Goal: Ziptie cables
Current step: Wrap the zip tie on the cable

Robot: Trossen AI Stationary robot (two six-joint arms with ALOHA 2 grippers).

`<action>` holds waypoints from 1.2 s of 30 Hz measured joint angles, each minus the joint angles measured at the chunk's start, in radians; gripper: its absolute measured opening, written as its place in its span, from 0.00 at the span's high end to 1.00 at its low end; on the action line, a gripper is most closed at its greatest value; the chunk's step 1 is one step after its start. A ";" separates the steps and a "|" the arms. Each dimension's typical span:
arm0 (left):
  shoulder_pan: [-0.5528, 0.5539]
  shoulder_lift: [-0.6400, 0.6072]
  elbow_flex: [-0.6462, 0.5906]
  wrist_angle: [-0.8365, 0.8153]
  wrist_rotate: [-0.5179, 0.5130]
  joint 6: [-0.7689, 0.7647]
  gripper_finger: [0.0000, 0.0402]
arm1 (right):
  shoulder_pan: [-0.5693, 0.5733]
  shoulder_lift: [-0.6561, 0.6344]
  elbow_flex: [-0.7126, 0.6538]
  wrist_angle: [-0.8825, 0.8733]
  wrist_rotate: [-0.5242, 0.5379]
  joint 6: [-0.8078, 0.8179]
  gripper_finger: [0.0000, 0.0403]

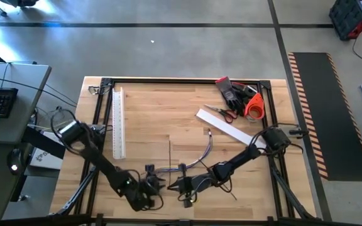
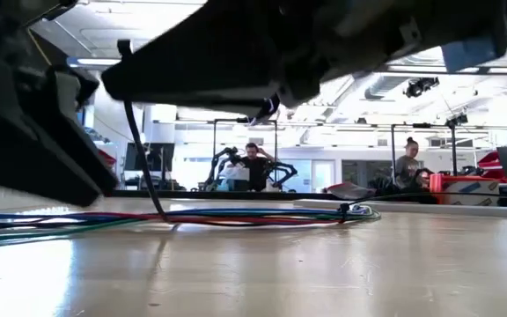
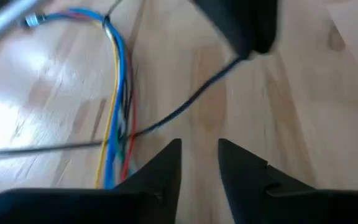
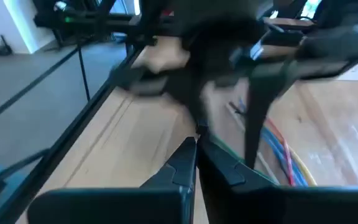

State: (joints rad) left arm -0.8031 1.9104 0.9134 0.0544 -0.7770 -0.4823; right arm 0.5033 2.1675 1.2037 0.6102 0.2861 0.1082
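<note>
The cables (image 1: 203,150) lie as a curved bunch of blue, yellow and reddish wires (image 3: 118,81) flat on the table near its near edge, and also show in the low view (image 2: 236,216). A thin dark ziptie (image 3: 185,106) runs across the bunch at table level and rises to my right gripper (image 3: 247,31). My right gripper (image 1: 182,186) hovers just right of the bunch's near end, shut on the ziptie. My left gripper (image 1: 148,186) is low over the table beside the wires, open (image 3: 199,155). Nothing lies between its fingers. My right gripper pinches the ziptie's end (image 4: 197,129) between its shut fingertips (image 4: 188,155). The strip's end is lifted. From the fingers it bends down (image 2: 139,150) to the table, where it crosses the cables (image 3: 124,135) and lies flat beyond them.
A white slotted duct (image 1: 118,122) lies on the table's left part. A white flat strip (image 1: 228,129), scissors (image 1: 222,113), dark gloves (image 1: 234,91) and an orange roll (image 1: 254,107) sit at the far right. Another dark strip (image 1: 170,154) lies mid-table. People sit in the room behind (image 2: 253,167).
</note>
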 joint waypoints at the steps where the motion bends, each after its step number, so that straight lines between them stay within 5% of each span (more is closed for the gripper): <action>1: 0.000 0.034 0.000 0.057 -0.031 0.017 0.76 | -0.002 -0.002 0.000 0.001 0.000 0.007 1.00; 8: -0.001 0.159 0.002 0.308 -0.200 0.021 0.64 | -0.006 -0.003 0.000 -0.012 -0.007 0.026 1.00; 18: -0.070 0.134 0.003 0.331 -0.309 0.029 0.66 | -0.006 -0.008 0.000 -0.022 -0.005 0.049 1.00; 27: -0.025 0.144 0.003 0.422 -0.281 0.075 0.68 | -0.004 -0.009 0.000 -0.009 -0.001 0.049 1.00; 36: -0.014 0.145 0.003 0.442 -0.225 0.042 0.97 | 0.005 -0.009 0.000 -0.031 0.043 0.049 1.00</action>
State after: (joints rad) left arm -0.8169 2.0556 0.9161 0.4961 -1.0024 -0.4404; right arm 0.5086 2.1582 1.2037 0.5787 0.3293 0.1570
